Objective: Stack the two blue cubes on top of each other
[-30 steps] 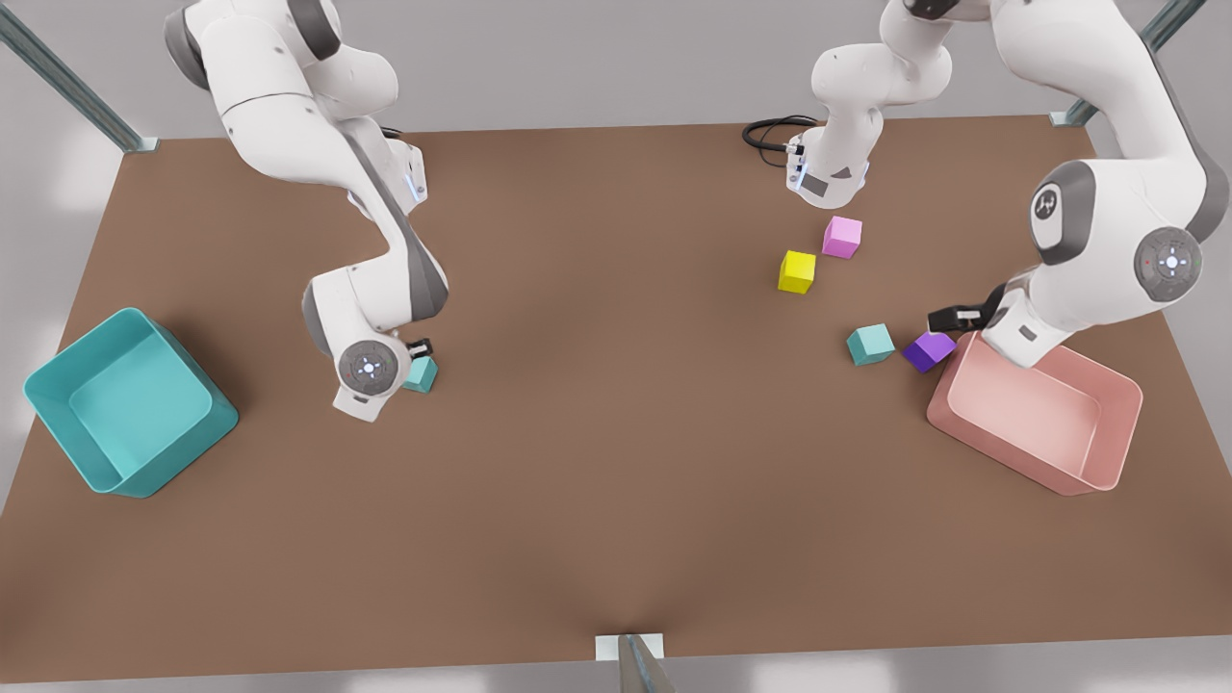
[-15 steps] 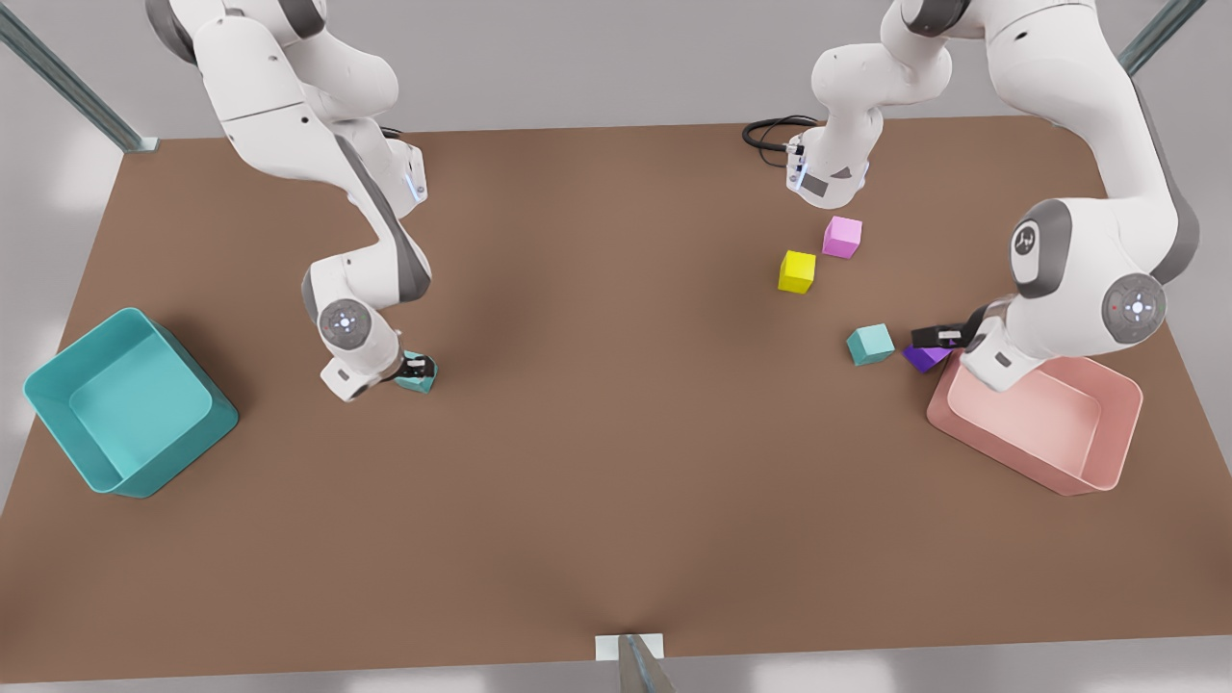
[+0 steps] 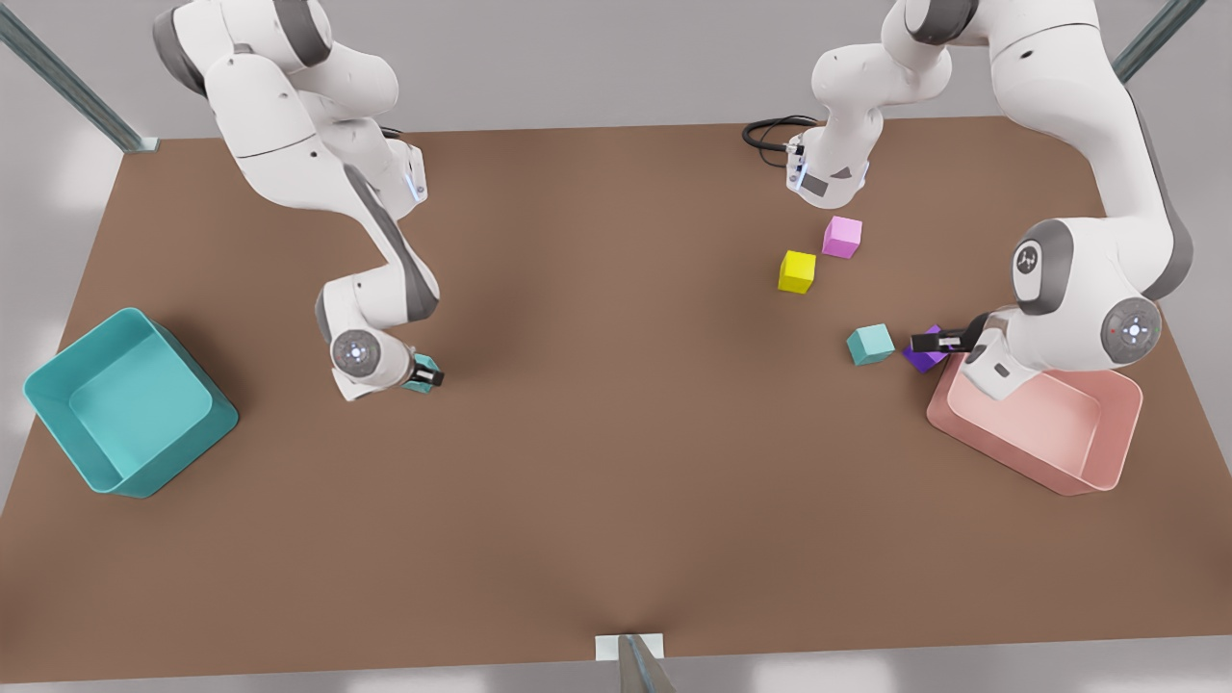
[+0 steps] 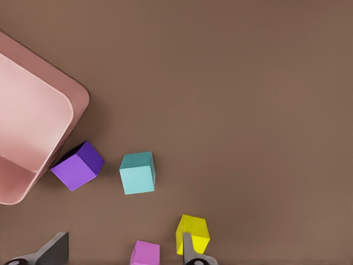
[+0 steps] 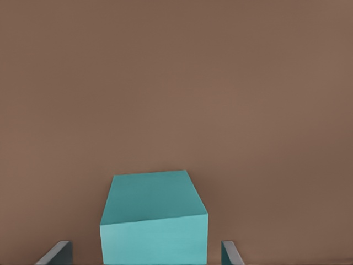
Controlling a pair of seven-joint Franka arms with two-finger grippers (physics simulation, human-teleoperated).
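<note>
Straddling one small teal cube (image 5: 154, 218), your right gripper (image 3: 427, 373) has dropped around it, fingers spread, not yet pinching. The second teal cube (image 3: 870, 344) rests far off at 3 o'clock. Your left gripper (image 3: 930, 339), also spread, has edged over the purple cube (image 4: 77, 165) beside it. Closing likely comes next.

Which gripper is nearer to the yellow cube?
Left. The left gripper hangs near the purple cube, close to the yellow cube; the right gripper straddles a blue cube far across the table.

Teal cubes (image 3: 870, 344) (image 5: 154, 219); purple (image 4: 78, 165), yellow (image 3: 797, 271), pink cubes (image 3: 842, 237); teal bin (image 3: 58, 404), pink bin (image 3: 1107, 452); brown table (image 3: 616, 481).
</note>
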